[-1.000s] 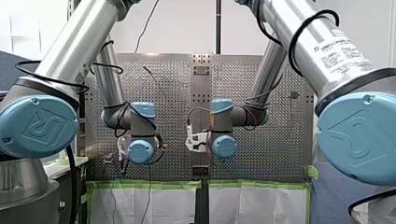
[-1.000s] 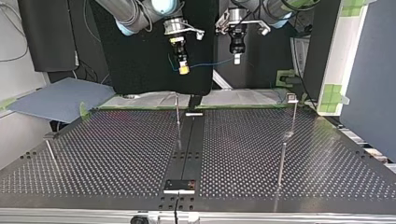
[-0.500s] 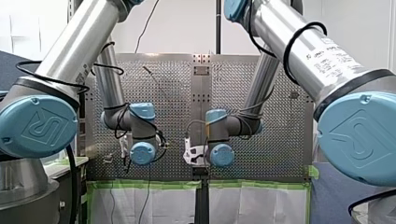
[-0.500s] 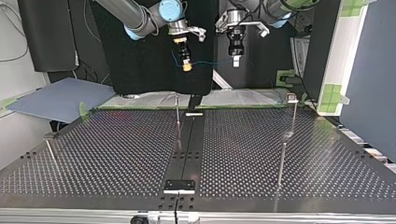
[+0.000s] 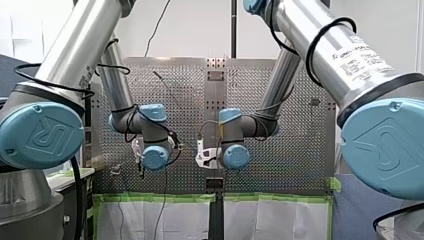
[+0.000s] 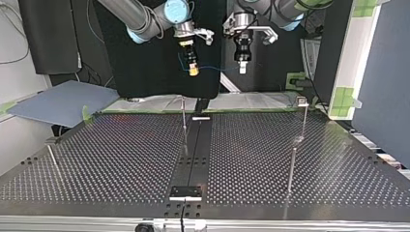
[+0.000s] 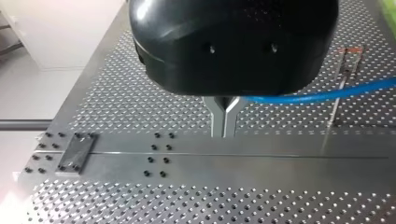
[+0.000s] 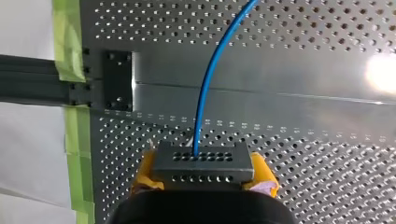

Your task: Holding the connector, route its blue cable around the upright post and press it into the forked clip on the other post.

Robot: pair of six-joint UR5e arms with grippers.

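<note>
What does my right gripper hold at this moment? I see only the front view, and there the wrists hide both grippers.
Observer: In the right wrist view the right gripper is shut on the connector, between its yellow pads.
Operator: Where does the blue cable go from there?
Observer: In the top view the blue cable runs almost level to the left gripper, which is shut on it.
Operator: Is it around a post already?
Observer: No. Both grippers hang high above the table, and the upright post stands free, with no cable at it.
</note>
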